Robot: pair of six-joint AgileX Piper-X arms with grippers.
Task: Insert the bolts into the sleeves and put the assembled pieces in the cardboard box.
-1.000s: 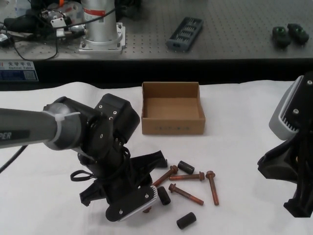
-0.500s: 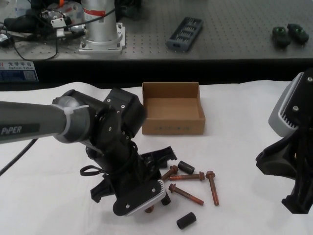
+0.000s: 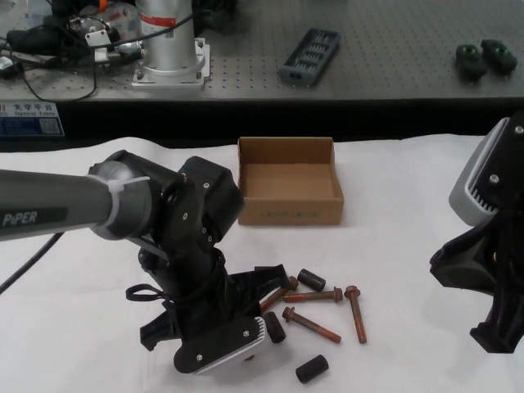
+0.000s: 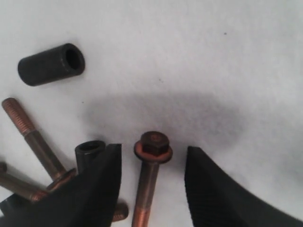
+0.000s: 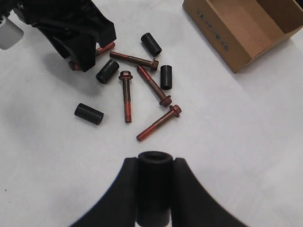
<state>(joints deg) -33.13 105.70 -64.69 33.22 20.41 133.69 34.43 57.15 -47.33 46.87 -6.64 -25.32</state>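
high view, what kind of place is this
Likely a robotics lab: a perforated optical table at the back, tangled cables on it, and the left arm over a white-covered bench.

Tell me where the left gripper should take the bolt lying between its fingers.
Grip the bolt on its shank just behind the flanged head, coming straight down from above. It lies flat with the shank running along the gap of the open left gripper, so the fingers would close squarely across it. Watch the sleeve beside one finger.

White cloth (image 3: 409, 172) before a perforated table (image 3: 393, 57) (cables (image 3: 49, 45) heaped).
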